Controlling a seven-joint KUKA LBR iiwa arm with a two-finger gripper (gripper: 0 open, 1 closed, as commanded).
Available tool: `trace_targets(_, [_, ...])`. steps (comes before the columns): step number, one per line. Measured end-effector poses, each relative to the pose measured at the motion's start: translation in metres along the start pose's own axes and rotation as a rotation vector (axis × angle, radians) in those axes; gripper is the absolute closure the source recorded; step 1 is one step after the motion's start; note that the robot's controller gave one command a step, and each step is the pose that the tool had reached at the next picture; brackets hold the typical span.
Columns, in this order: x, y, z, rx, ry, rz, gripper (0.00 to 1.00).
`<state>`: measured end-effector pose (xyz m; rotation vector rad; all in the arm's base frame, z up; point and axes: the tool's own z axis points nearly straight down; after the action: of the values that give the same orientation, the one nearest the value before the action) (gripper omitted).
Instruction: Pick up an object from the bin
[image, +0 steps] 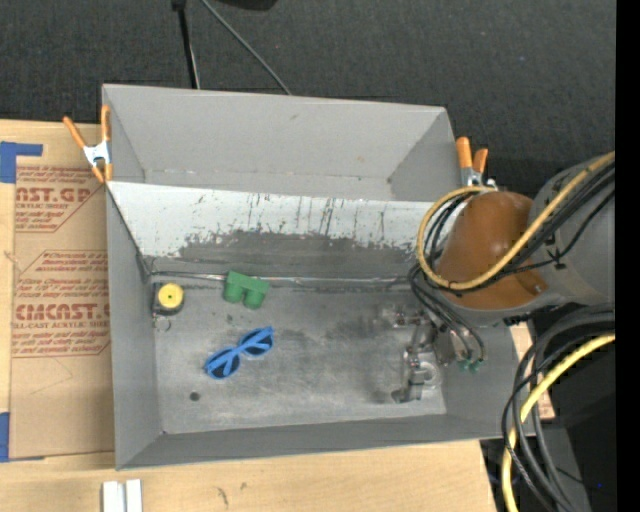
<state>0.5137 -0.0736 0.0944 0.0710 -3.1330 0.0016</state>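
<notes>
My gripper (416, 368) hangs low over the bin floor near the front right corner, below the orange wrist cover. It is far from every loose thing. A pair of blue toy sunglasses (240, 352) lies on the floor left of the middle. A green block (245, 289) sits at the foot of the back wall. To the left of that block, a small yellow round piece (168, 297) rests in the back left corner.
The arm, its orange cover and looped cables reach over the bin's right wall. Bare scuffed floor stretches between the gripper and the sunglasses.
</notes>
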Motion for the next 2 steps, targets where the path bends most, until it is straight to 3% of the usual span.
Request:
trace_targets(1, [0.023, -0.063, 0.025, 0.002, -0.012, -0.198, 0.0])
trace_targets(2, [0.022, -0.078, 0.024, -0.002, -0.014, -0.341, 0.0])
